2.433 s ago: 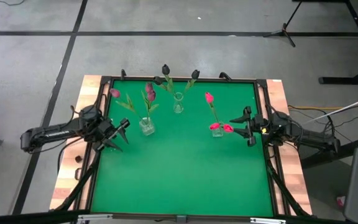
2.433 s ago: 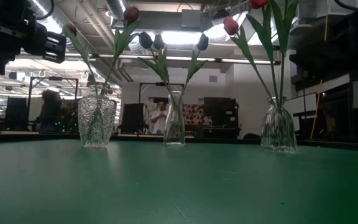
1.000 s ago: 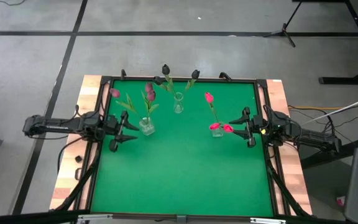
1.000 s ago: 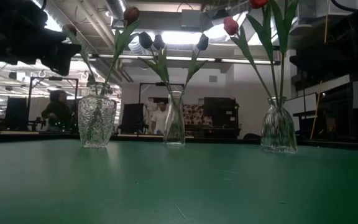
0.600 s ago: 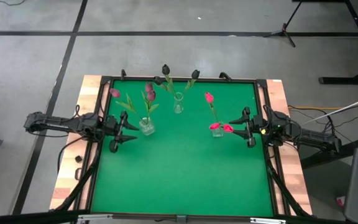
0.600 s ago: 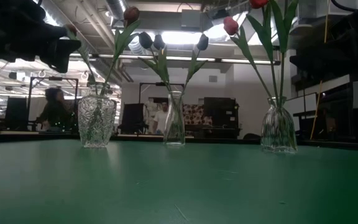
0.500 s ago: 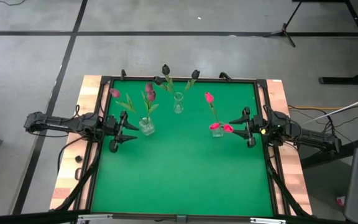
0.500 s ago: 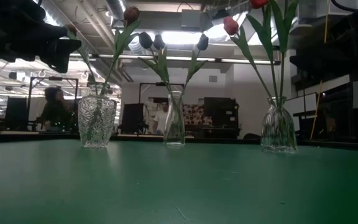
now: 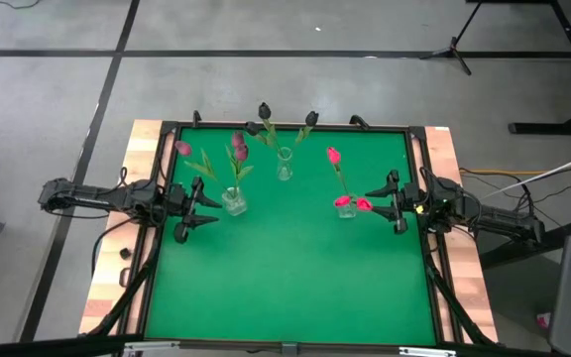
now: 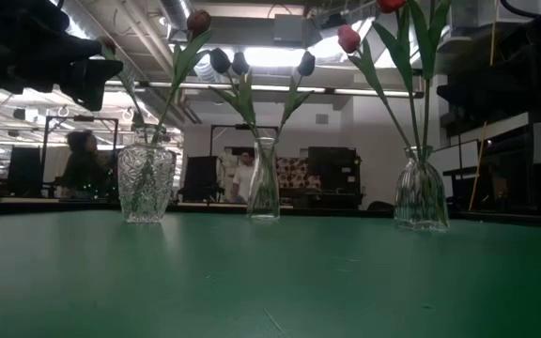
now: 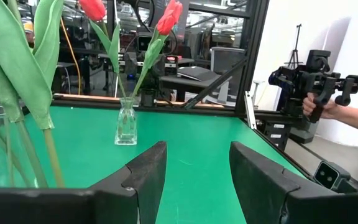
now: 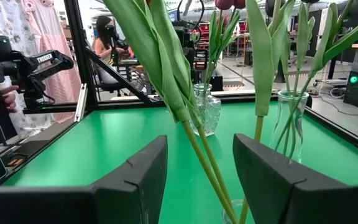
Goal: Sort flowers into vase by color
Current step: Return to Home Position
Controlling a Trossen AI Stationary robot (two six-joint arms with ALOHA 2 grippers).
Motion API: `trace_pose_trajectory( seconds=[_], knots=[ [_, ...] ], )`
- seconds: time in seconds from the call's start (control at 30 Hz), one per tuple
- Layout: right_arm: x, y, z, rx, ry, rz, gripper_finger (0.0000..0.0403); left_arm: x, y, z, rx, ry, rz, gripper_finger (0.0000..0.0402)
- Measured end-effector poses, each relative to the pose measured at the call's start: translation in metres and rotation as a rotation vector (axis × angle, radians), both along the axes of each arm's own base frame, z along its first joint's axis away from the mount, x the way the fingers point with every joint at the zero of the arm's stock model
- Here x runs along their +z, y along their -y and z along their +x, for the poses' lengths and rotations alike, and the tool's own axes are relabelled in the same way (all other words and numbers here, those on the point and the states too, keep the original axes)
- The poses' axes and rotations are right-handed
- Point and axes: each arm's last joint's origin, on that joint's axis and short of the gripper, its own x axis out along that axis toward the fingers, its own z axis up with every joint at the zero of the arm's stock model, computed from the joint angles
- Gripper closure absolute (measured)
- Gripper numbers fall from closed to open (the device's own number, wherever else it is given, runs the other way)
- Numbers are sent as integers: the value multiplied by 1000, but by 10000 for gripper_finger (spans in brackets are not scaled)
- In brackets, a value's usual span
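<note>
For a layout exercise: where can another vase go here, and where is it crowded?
Bare: the green mat from the left end effector and right end effector to its near edge. Crowded: the far strip around the three vases.

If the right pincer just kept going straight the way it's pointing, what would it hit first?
Most likely the small clear glass vase of bright red tulips: it stands ahead of the open right pincer, and the green stems rise between its fingers in the right wrist view. Depth is unclear.
</note>
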Motion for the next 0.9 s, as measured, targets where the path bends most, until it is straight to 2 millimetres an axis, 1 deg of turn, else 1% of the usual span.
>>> trace_pose_trajectory(
  seconds=[0.13, 0.2, 0.3, 0.37, 0.5, 0.67, 0.8, 0.9],
  knots=[
    [0, 0, 0, -1, 0, 1, 219, 0, 0, 0, 0, 0, 0, 230],
    [0, 0, 0, -12, 4, 35, 219, 1, 0, 0, 13, 16, 16, 230],
    [8, 2, -1, -62, 81, 95, 219, 12, -4, -1, 129, 120, -96, 230],
    [13, 1, -2, -47, 121, 92, 219, 16, -5, -3, 155, 168, -121, 230],
    [18, -1, -3, 25, 161, 83, 219, 17, -4, -7, 93, 181, -119, 230],
    [20, -2, -5, 32, 177, 82, 219, 17, -2, -13, 28, 193, -121, 230],
    [16, -1, -4, 30, 153, 75, 219, 13, -2, -12, 14, 154, -126, 230],
    [10, -1, -3, 26, 94, 86, 219, 11, -1, -12, 15, 128, -124, 230]
  ],
)
